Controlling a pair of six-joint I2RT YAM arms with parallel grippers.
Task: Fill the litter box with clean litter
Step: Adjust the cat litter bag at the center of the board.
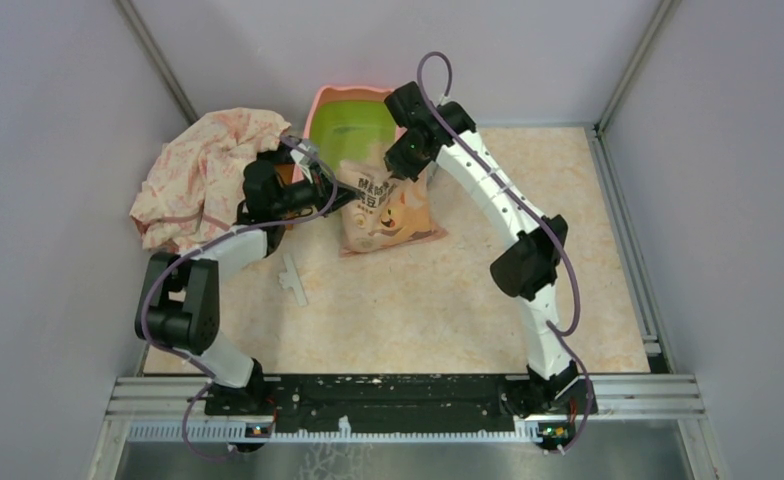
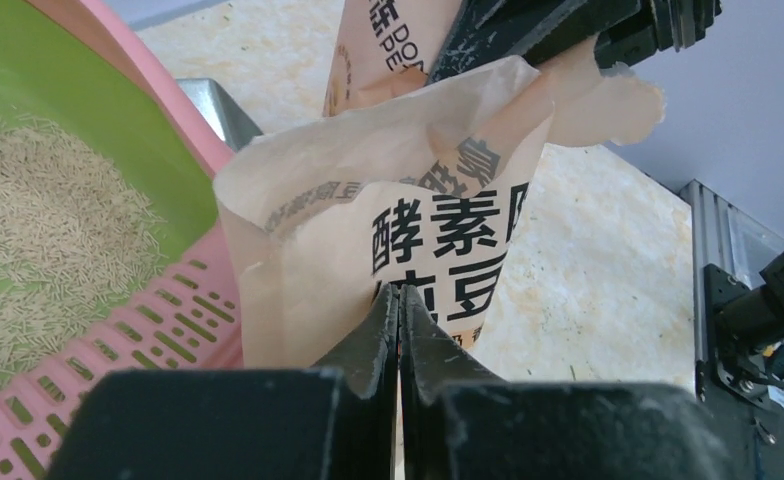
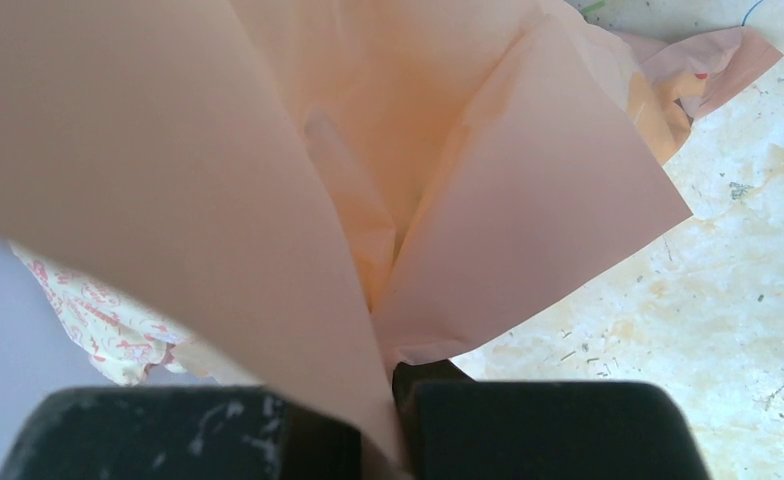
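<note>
Peach bag (image 1: 388,215) was held lengthwise toward the box (image 1: 340,96), its box-side top clamped by the right gripper (image 1: 396,175), the left gripper (image 2: 399,300), jaws together, at its face.

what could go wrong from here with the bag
1. Only the right gripper pinches thin paper, a top flap, the left gripper holding nothing; it may slip or tear.
2. The bag's mouth stands beside the box's pink rim, not over the green inside, so more litter might spill onto the table.
</note>
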